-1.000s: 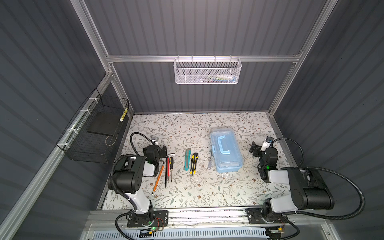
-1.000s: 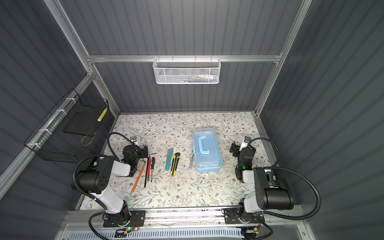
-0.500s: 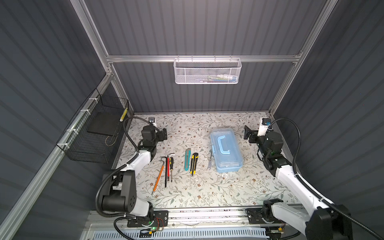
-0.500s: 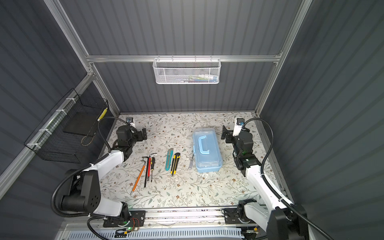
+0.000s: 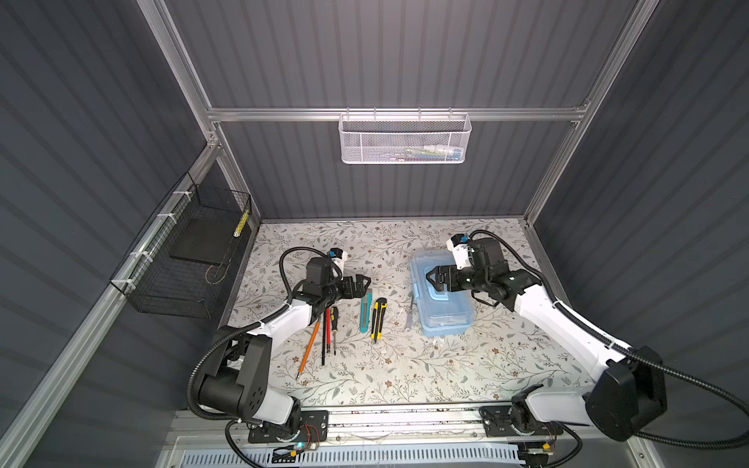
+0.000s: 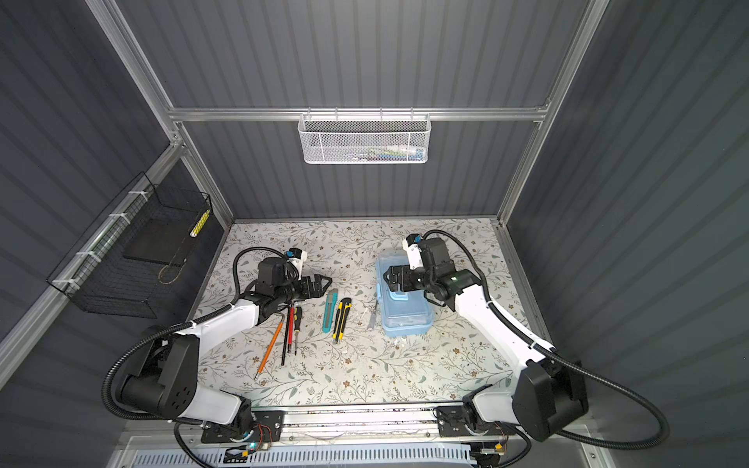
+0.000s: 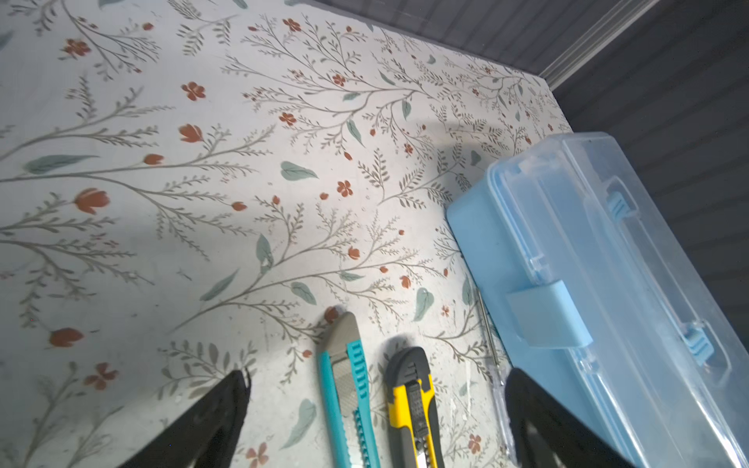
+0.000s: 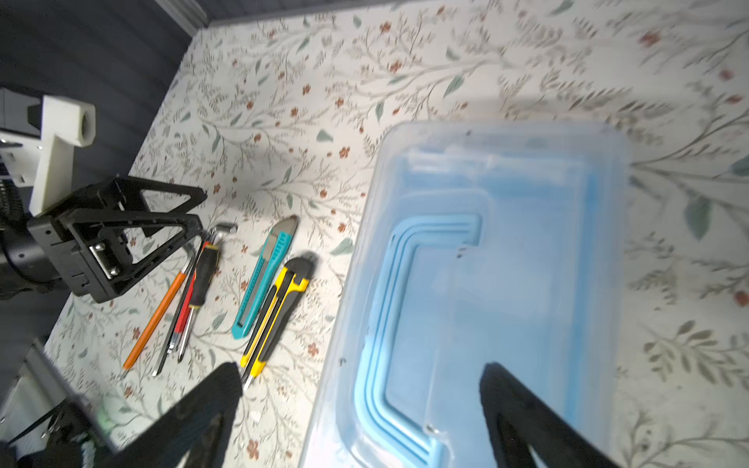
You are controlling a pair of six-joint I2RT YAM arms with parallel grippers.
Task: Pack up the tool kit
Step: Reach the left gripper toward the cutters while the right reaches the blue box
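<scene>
grey ribbed walls [image 5: 405,60] close in the floral tabletop [image 5: 405,364] we look down on. a black wire basket [image 5: 178,279] hangs on the left wall and a white mesh basket [image 5: 405,142] on the back rail. the light-blue box [image 5: 446,320], lid on, lies right of centre. the right gripper [image 5: 430,278] hovers over its blue handle [image 8: 385,316] with jaws wide apart, hiding part of the lid from above. the left gripper [image 5: 366,285], jaws also apart, hangs above the teal cutter [image 5: 365,314]. we see a yellow cutter [image 5: 379,320] beside it, then a black-handled screwdriver [image 5: 334,318], a red-handled tool [image 5: 328,328] and an orange pencil [image 5: 309,350]. a slim clear tool [image 5: 410,316] lies just beside the box.
</scene>
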